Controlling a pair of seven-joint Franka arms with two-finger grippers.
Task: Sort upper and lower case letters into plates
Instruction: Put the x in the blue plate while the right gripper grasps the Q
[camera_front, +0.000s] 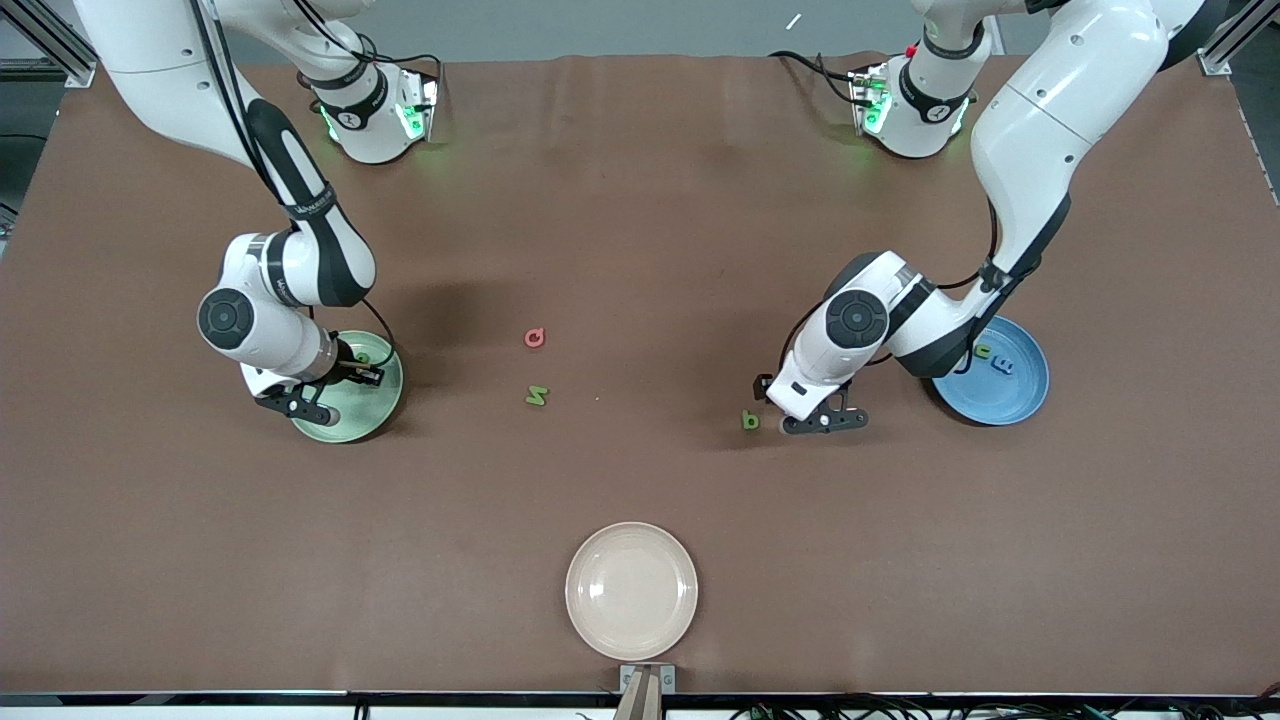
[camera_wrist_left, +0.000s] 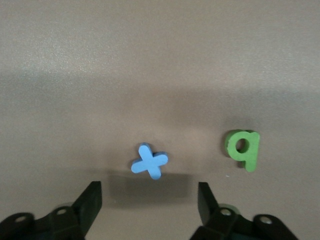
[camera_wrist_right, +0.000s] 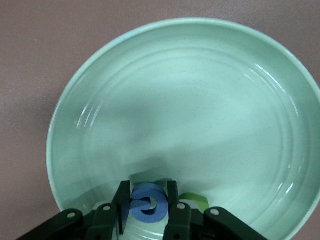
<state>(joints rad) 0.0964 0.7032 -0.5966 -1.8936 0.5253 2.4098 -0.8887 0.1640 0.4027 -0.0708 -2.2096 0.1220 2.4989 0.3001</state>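
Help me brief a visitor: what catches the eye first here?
The right gripper over the pale green plate, fingers shut on a blue letter. Toward the left arm's end, the left gripper stands low over the table, fingers either side of a blue x, a green q beside it.

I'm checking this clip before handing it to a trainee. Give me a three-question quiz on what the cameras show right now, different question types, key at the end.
1. True or false: the right gripper is shut on a blue letter over the pale green plate.
2. Multiple choice: on the table just in front of the left gripper lies a: A) pink letter, B) blue x, C) cream-beige plate.
3. Fill in: beside the blue x lies a green letter, and the left gripper's fingers are ____.

Key: 1 true; 2 B; 3 open.
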